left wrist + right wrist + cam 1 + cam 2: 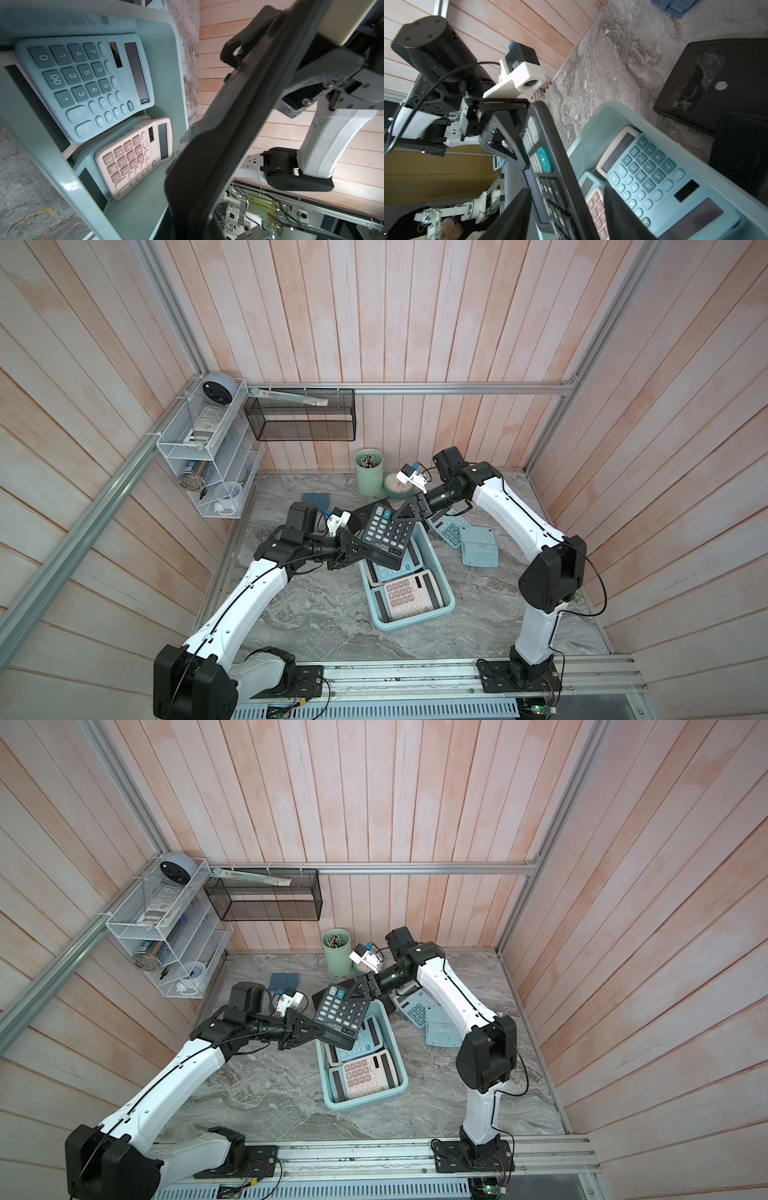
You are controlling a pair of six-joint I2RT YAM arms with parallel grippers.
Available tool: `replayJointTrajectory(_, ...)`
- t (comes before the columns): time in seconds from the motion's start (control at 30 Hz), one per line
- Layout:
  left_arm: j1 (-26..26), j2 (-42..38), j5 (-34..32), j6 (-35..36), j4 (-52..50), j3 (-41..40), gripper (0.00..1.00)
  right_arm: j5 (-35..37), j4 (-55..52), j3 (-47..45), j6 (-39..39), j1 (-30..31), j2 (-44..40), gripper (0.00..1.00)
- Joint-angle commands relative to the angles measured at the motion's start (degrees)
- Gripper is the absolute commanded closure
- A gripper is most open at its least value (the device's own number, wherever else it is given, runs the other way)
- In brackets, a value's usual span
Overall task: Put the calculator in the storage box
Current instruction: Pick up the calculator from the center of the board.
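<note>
Hanging black calc (384, 537) over storage box (415, 621): left jaws pinch it, right jaws spread astride; pink calc (405, 595) already in, release pending.

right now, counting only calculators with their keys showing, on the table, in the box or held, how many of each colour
black calculator, held over the box: 1
light blue calculators, one in the box, one on the table: 2
pink calculator, in the box: 1
total: 4
</note>
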Motion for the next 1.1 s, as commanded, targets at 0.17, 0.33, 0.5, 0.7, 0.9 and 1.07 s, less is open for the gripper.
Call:
replayJointTrajectory(0.17,-0.43,0.79,0.70,-0.04,3.58,-0.18,1.00,-6.86,-6.88,3.85,-4.82,0.50,2.09,0.50)
replayJointTrajectory(0.33,-0.43,0.94,0.81,-0.12,3.75,-0.31,1.00,-7.95,-6.83,3.82,-5.09,0.42,2.15,0.55)
replayJointTrajectory(0.5,-0.27,1.23,0.61,-0.22,3.81,-0.26,1.00,-8.86,-6.34,3.38,-5.01,0.18,1.52,0.64)
replayJointTrajectory(0.7,1.26,1.69,-0.12,-1.54,5.42,-1.13,0.96,-11.34,-0.70,-1.30,-1.72,-0.35,-0.95,0.74)
replayJointTrajectory(0.9,3.15,1.65,-2.25,-4.43,8.53,-1.38,0.71,-14.09,24.72,-15.24,16.44,-1.49,-7.01,0.89)
replayJointTrajectory(1.07,4.42,0.84,-5.99,-5.74,9.32,-1.56,0.40,-11.40,42.51,-25.00,29.87,-2.77,-11.93,1.00)
